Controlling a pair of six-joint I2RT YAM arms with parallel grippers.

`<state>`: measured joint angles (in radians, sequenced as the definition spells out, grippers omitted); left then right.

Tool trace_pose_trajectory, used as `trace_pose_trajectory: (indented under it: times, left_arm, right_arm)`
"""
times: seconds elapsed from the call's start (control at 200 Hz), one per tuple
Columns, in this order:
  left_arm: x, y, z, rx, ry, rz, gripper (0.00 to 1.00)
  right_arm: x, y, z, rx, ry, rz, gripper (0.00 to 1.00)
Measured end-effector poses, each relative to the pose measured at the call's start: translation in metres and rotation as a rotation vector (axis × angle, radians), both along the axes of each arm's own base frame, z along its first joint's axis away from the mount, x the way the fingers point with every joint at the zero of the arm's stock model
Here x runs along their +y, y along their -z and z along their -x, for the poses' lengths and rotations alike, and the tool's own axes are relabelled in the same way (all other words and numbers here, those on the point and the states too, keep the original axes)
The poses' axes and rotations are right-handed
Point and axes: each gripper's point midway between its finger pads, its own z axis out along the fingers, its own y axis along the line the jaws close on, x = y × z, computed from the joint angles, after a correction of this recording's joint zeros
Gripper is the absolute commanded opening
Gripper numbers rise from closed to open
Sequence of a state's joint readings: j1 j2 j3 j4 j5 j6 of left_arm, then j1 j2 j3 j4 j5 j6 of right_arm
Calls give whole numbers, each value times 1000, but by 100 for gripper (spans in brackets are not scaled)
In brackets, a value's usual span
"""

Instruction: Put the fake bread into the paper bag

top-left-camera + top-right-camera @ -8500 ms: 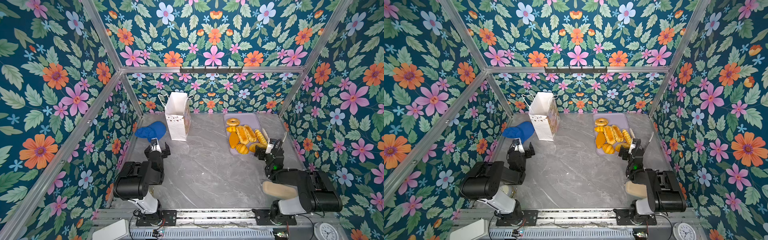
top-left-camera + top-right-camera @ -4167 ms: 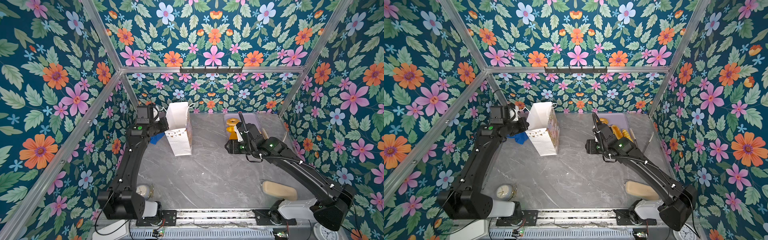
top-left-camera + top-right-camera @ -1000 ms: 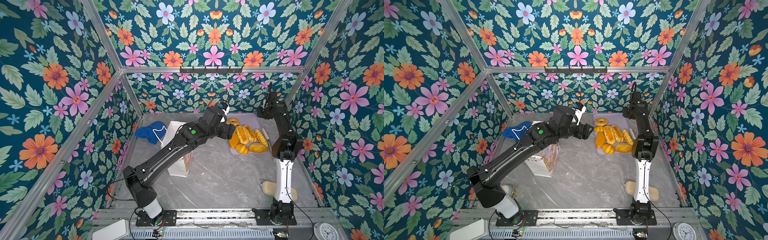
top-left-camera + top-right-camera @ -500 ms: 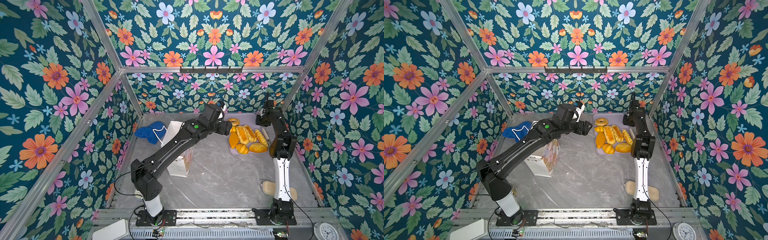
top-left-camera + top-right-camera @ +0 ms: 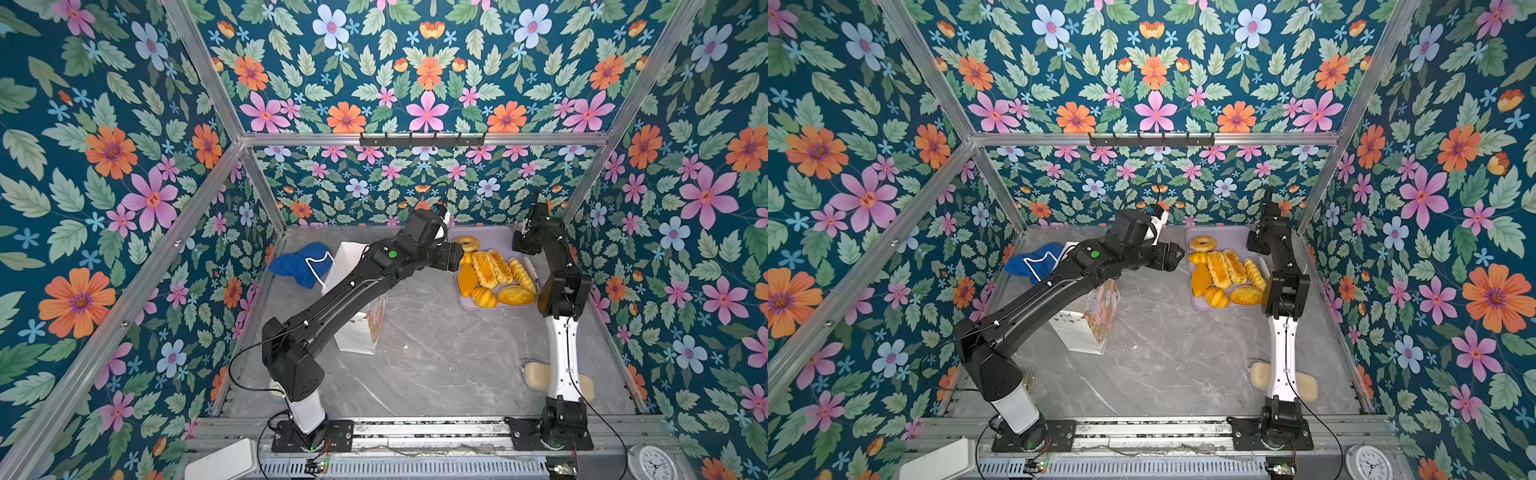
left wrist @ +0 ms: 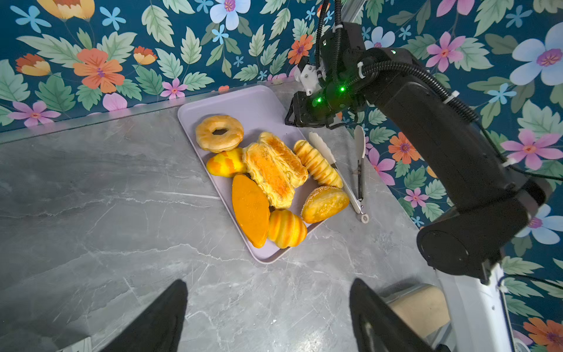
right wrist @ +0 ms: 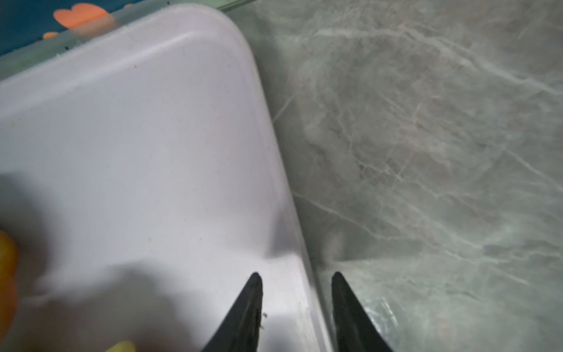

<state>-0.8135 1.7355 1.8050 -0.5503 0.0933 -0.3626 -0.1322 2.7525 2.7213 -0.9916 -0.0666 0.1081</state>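
My left gripper (image 5: 1177, 254) wide open, empty, at nine o'clock of the fake bread (image 5: 1219, 270) — right gripper (image 7: 297, 292), narrowly parted, straddles the tray (image 7: 152, 137) rim at two o'clock.

Bright, even overhead light keeps both top views and the left wrist view sharp, with a mild sheen on the fake bread (image 6: 271, 170) in the lilac tray (image 6: 259, 103), while the right wrist view close over that tray is dim, shadowed and blurred.
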Motion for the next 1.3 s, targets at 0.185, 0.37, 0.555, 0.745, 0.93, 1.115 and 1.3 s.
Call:
trace_pose_trajectory:
  times: [0.185,0.37,0.555,0.745,0.93,1.115,1.3]
  left_arm:
    - [-2,0,1,10,6,13,84]
    - [-5,-2,1,18,5,35,84]
    - [-6,1,2,26,12,39,84]
    - [-6,6,3,41,4,44,83]
    - [-7,6,3,42,6,47,83]
    - [-7,7,3,42,6,46,83]
    - [-7,6,3,42,6,46,83]
  right_arm:
    - [-1,1,-1,-2,8,-14,34]
    - [4,-2,-2,-10,8,-40,29]
    - [8,-8,-5,-27,19,-69,28]
    - [16,-7,-5,-24,15,-75,27]
    - [17,-3,-5,-13,37,-74,31]
    - [8,-5,-5,-21,71,-76,32]
    - [-10,-12,-7,-43,124,-69,34]
